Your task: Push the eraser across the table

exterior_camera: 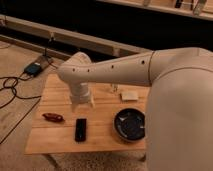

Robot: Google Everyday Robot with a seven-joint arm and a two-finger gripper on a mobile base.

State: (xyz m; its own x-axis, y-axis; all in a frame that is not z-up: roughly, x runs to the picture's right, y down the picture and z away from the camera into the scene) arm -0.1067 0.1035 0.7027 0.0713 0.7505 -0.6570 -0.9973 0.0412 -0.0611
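Note:
The eraser [80, 129] is a small flat black block lying on the light wooden slatted table [55, 142], near its front edge, left of centre. My gripper [82, 103] hangs from the white arm, pointing down over the table just behind the eraser, a short gap above and beyond it. It does not touch the eraser.
A reddish-brown elongated object [52, 117] lies left of the eraser. A dark bowl [130, 125] sits to the right. A pale flat block [130, 94] lies at the back right. My white arm [165, 70] covers the right side. Cables [12, 87] and a blue device [34, 68] lie on the floor at left.

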